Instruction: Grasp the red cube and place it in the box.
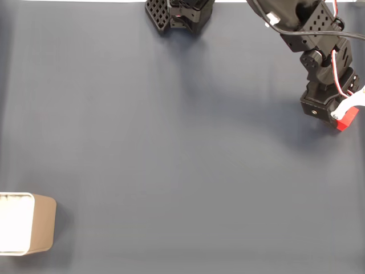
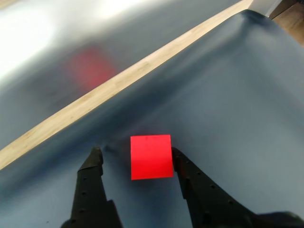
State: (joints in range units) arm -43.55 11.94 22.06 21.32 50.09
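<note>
The red cube (image 2: 151, 156) lies on the dark blue mat between my gripper's (image 2: 136, 154) two black fingers. It touches the right finger (image 2: 183, 166), and a gap separates it from the left finger (image 2: 93, 164); the jaws stand open around it. In the fixed view the gripper (image 1: 341, 117) is at the far right edge, lowered over the red cube (image 1: 346, 122), which peeks out beneath a white jaw part. The tan box (image 1: 41, 223) with its white inside sits at the bottom left, far from the gripper.
A second arm's black gripper shows at the top middle of the fixed view. In the wrist view a wooden table edge (image 2: 118, 83) runs just beyond the mat's (image 1: 171, 142) border, close behind the cube.
</note>
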